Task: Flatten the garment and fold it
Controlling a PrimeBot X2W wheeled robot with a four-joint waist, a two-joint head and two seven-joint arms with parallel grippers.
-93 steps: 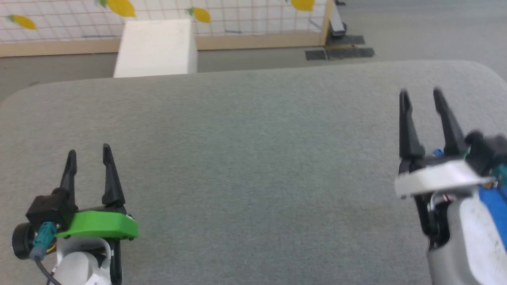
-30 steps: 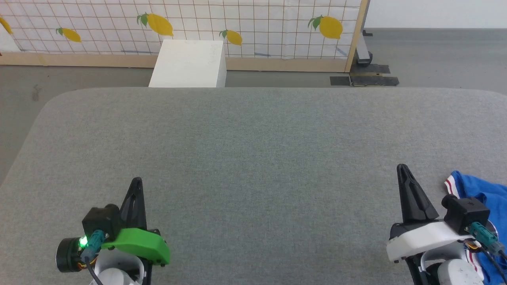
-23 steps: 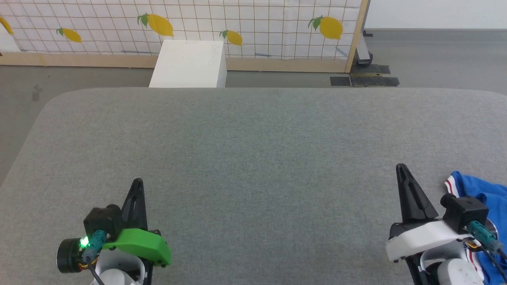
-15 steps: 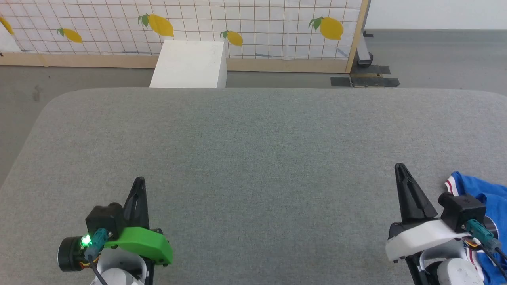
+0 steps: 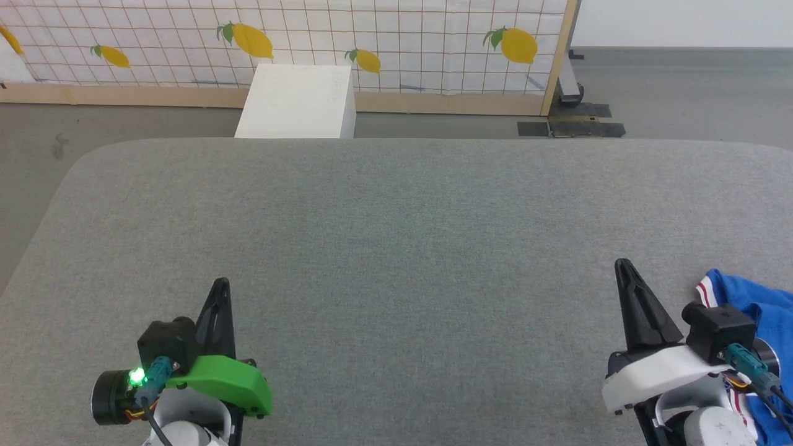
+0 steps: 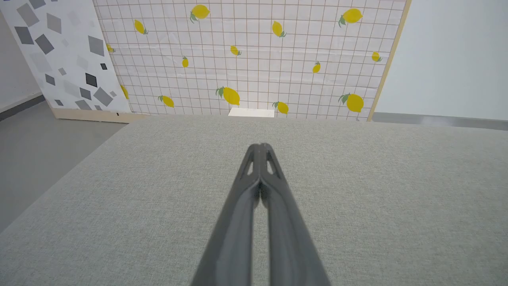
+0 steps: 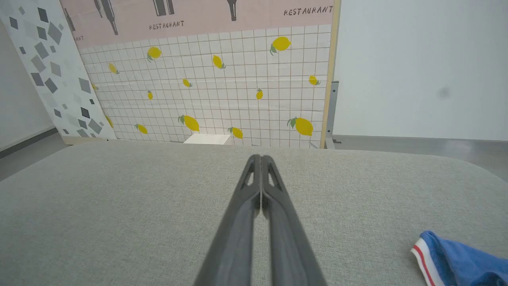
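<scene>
The left pincer (image 5: 220, 290) and the right pincer (image 5: 622, 270) each have their fingers pressed together on nothing, over the grey surface (image 5: 396, 235), with the crumpled blue garment (image 5: 754, 298) lying just beside the right one, at the near right corner.

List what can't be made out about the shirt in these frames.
- Head view: garment mostly cut off by the right edge and hidden behind the wrist of the right gripper; layout unreadable.
- Right wrist view: bottom-right corner crops it to one striped hem; print unseen.
</scene>
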